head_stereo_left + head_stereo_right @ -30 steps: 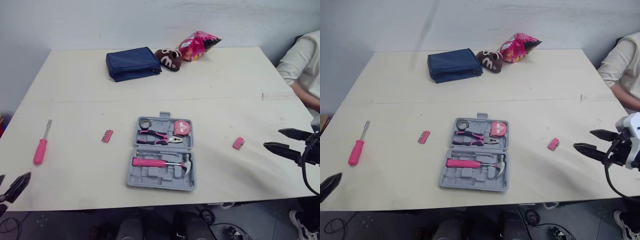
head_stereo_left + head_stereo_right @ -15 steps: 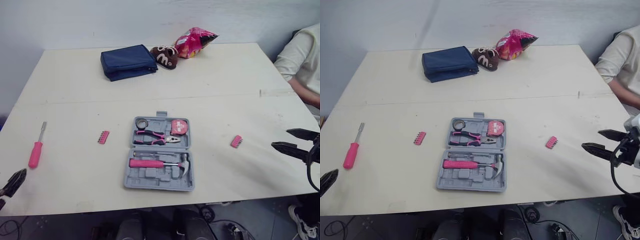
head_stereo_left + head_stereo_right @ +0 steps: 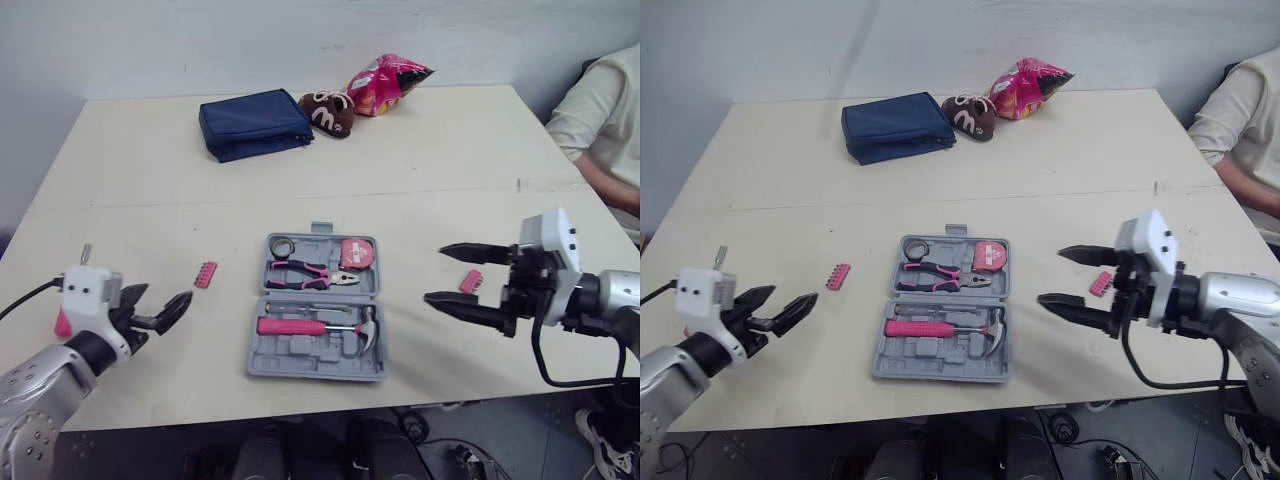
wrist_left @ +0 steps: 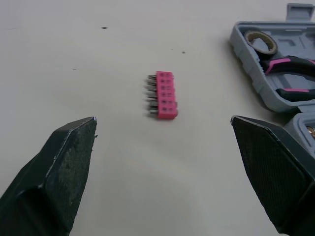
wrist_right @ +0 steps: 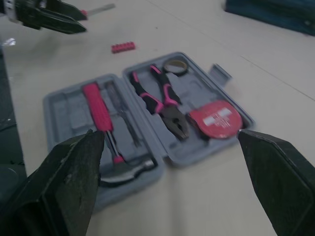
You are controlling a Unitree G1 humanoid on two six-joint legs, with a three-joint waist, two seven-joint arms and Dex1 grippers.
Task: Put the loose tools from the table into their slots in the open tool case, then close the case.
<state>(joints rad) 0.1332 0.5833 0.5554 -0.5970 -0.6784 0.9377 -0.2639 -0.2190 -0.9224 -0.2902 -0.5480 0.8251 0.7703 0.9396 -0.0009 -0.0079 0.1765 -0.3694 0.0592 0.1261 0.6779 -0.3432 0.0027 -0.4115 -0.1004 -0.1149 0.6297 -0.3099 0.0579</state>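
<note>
The grey tool case [image 3: 290, 352] lies open at the table's middle, holding a pink-handled hammer [image 3: 300, 326], pliers [image 3: 312, 272], a tape measure [image 3: 361, 254] and a tape roll [image 3: 285, 245]. One pink bit holder [image 3: 206, 274] lies left of the case, and my left gripper [image 3: 160, 305] hovers open just short of it. A second bit holder [image 3: 470, 281] lies right of the case, with my right gripper [image 3: 437, 273] open above it, pointing at the case. The pink screwdriver [image 3: 85, 253] lies at the far left, mostly hidden behind my left wrist.
A navy pouch [image 3: 255, 123], a brown plush item [image 3: 325, 110] and a pink snack bag [image 3: 385, 75] lie along the table's far side. A person's arm [image 3: 600, 120] shows at the right edge. Bare tabletop surrounds the case.
Both arms have come in from the table's near corners toward the case. The left gripper now faces the left bit holder; the right gripper reaches over the right one.
</note>
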